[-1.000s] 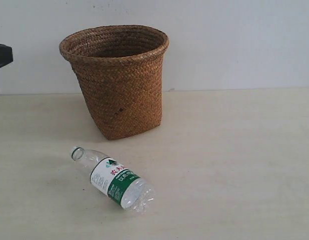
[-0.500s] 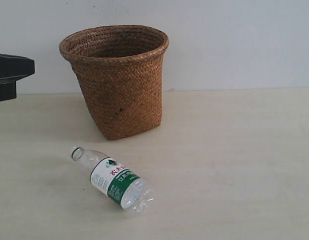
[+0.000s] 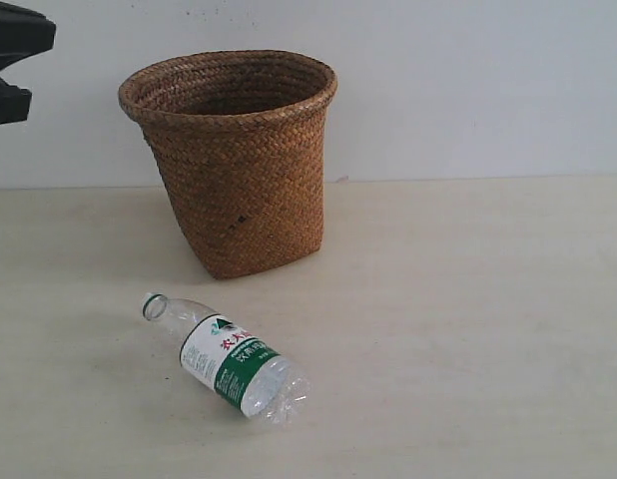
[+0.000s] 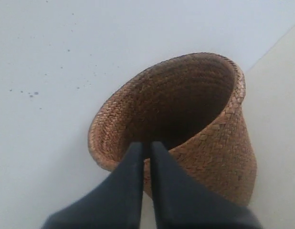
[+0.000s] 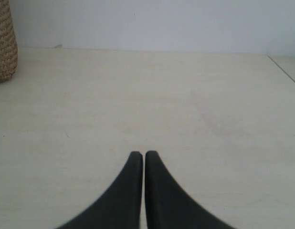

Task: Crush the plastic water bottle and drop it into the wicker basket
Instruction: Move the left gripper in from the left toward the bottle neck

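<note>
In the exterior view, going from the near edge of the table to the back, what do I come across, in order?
plastic water bottle lying on its side → wicker basket standing upright → white wall

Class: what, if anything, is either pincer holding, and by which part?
Nothing. The left pincer and right pincer are both shut and empty; the plastic water bottle lies free on the table.

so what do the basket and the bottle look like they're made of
The basket looks like woven wicker or similar plant fibre, matte brown: a braided weave covers wall and rim. The bottle looks like thin clear plastic, glossy: the table shows through its ends.
</note>
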